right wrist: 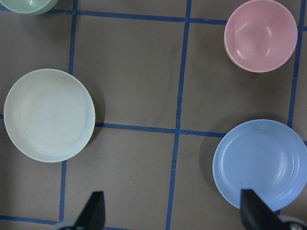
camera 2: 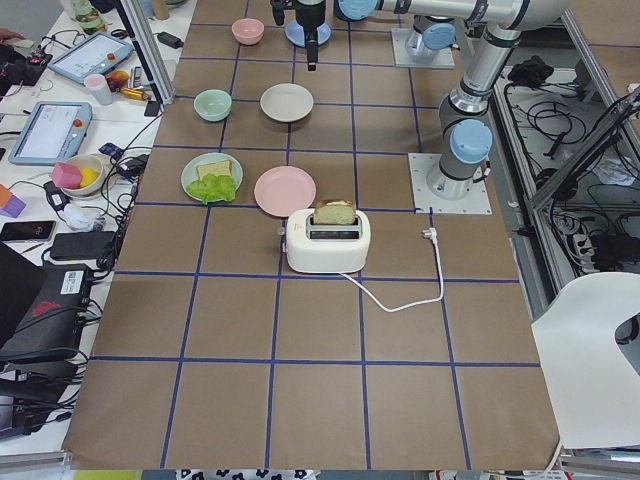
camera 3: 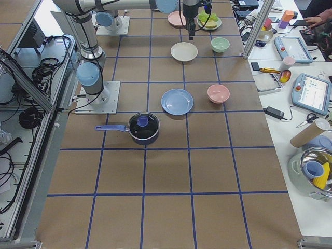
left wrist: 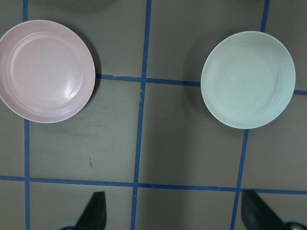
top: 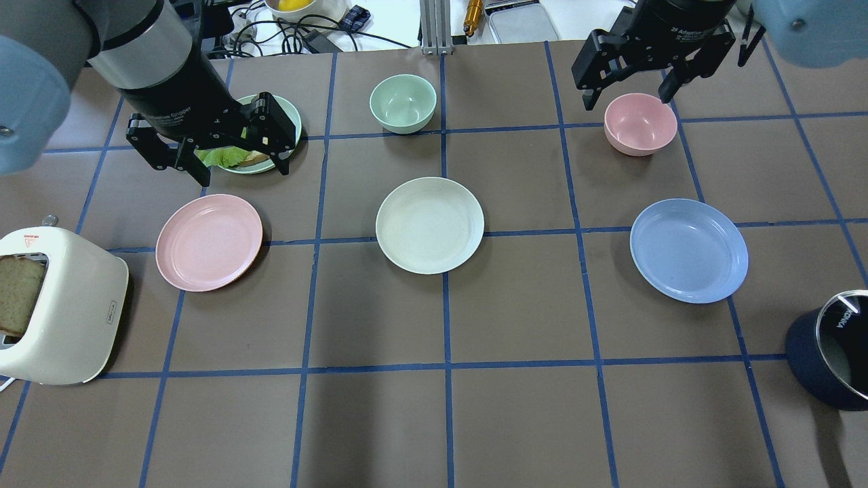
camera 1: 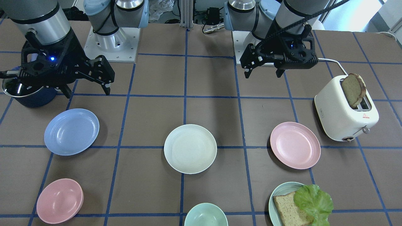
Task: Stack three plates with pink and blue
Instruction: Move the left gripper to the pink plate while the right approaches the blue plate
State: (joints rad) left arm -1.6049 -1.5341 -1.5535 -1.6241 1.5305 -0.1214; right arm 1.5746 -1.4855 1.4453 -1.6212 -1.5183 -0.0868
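Three plates lie apart in a row on the brown table. The cream-white plate (camera 1: pixel 190 148) (top: pixel 430 225) is in the middle. The pale pink plate (camera 1: pixel 295 145) (top: pixel 209 242) is on my left side and the light blue plate (camera 1: pixel 72 131) (top: pixel 689 250) on my right. My left gripper (camera 1: pixel 262 74) (top: pixel 243 174) hangs open and empty high above the table. Its wrist view shows the pink plate (left wrist: pixel 46 70) and the cream-white plate (left wrist: pixel 248 79). My right gripper (camera 1: pixel 88 93) (top: pixel 627 102) is open and empty, also high. Its wrist view shows the cream-white plate (right wrist: pixel 49 115) and the blue plate (right wrist: pixel 261 164).
A white toaster (camera 1: pixel 345 110) with a bread slice stands at my far left. A teal plate (camera 1: pixel 284 190) carries bread and lettuce. A pink bowl (top: pixel 640 123) and a mint bowl (top: pixel 403 103) sit on the far side. A dark saucepan (top: pixel 831 359) is near my right.
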